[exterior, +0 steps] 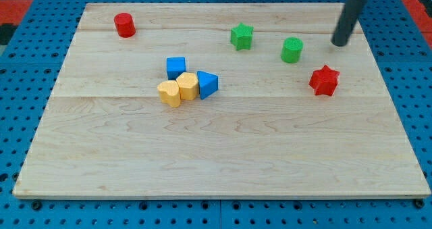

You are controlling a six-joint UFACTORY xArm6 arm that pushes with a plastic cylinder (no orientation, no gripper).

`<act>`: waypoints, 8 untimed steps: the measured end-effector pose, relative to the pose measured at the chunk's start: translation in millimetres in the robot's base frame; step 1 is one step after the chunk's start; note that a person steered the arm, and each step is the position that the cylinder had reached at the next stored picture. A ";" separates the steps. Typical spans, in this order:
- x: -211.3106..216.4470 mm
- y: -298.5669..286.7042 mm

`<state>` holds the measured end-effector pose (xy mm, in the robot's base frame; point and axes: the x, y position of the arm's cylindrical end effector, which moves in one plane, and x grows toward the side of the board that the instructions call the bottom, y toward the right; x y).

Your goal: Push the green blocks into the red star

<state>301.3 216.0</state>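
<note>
A green star block point(241, 36) lies at the view's top centre. A green cylinder block point(291, 50) stands to its right. A red star block point(324, 80) lies lower right of the green cylinder, apart from it. My tip point(339, 43) is at the view's upper right, to the right of the green cylinder and above the red star, touching neither.
A red cylinder point(124, 25) stands at the view's top left. A cluster sits left of centre: a blue cube point(176, 67), a blue triangular block point(207, 84) and two yellow blocks point(179, 90). The wooden board point(216, 161) ends close to my tip on the right.
</note>
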 end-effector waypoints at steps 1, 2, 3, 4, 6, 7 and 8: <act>-9.2 -47.1; -7.2 -86.0; 7.5 -87.3; 34.7 -40.6; 3.6 -27.4; -45.4 -62.2; -68.7 -137.1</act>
<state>232.7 78.8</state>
